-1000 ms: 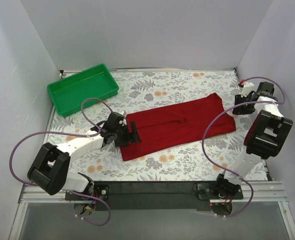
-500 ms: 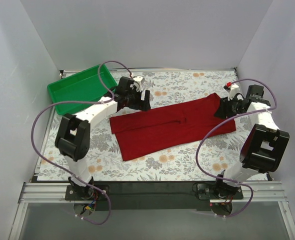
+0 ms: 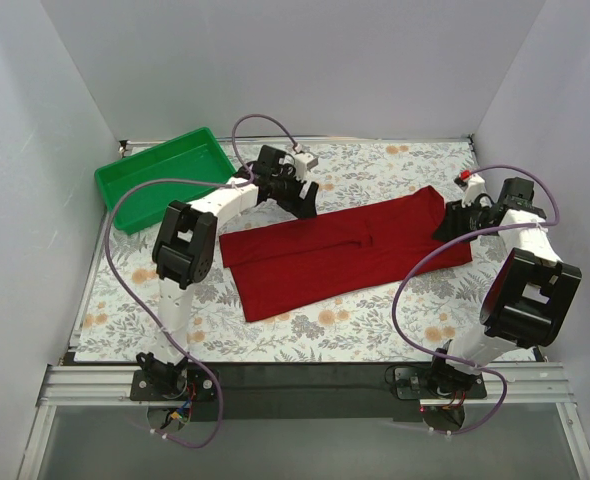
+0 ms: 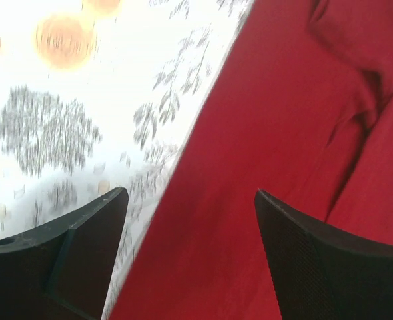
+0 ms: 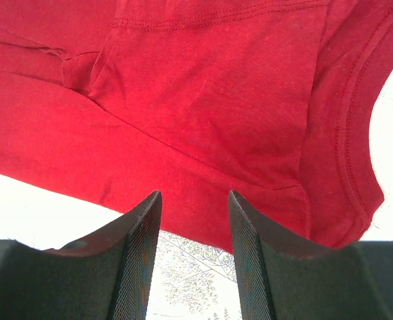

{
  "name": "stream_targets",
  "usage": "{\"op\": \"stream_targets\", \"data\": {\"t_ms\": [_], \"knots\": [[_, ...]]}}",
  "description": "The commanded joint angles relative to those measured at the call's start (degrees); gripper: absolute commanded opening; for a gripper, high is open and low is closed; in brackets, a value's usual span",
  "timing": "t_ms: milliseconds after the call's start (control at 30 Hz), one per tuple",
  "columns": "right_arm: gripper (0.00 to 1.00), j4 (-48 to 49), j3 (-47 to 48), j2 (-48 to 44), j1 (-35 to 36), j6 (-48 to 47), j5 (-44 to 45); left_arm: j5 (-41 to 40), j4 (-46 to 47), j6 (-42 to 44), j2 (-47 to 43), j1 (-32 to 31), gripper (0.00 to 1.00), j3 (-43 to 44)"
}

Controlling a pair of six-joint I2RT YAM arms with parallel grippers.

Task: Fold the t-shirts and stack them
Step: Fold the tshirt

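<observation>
The dark red t-shirt [image 3: 345, 250] lies folded into a long band, slanting across the flowered table from near left to far right. My left gripper [image 3: 303, 198] hangs over the band's far long edge, a little left of its middle. In the left wrist view it [image 4: 190, 193] stands wide open above the t-shirt [image 4: 283, 133], holding nothing. My right gripper [image 3: 452, 221] is at the band's right end. In the right wrist view it [image 5: 194, 193] is open just above the hem edge of the t-shirt [image 5: 203, 100], near the collar, with nothing between its fingers.
A green plastic tray [image 3: 165, 175] sits at the far left corner of the table. White walls close in the table on the left, back and right. Purple cables loop from both arms over the table.
My left arm has swung from the shirt's near left end, past its far left corner, to its far long edge. The right gripper has shifted slightly onto the shirt's right end.
</observation>
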Motion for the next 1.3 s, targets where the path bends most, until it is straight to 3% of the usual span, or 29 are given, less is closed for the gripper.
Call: {"op": "stream_targets", "data": {"t_ms": [0,500,900,1167,1267], "knots": [[0.44,0.92,-0.38,-1.01,-0.34,0.03,-1.91,7.23,2.25,1.63,2.43,-0.17,0.71,6.13],[0.43,4.17,8.67,4.53,-0.34,8.21,-1.65,11.45,5.77,-7.42,17.28,-3.42,0.69,21.09],[0.43,5.49,5.95,2.95,-0.34,9.35,-1.74,9.35,5.33,-7.42,18.08,-5.97,0.64,18.72],[0.43,5.66,4.98,1.99,-0.69,9.26,-1.65,0.12,4.37,-7.77,18.96,-7.21,0.47,18.37],[0.43,5.66,4.98,1.98,-0.95,9.35,-1.74,0.98,4.28,-7.77,18.52,-7.21,0.45,17.93]]}}
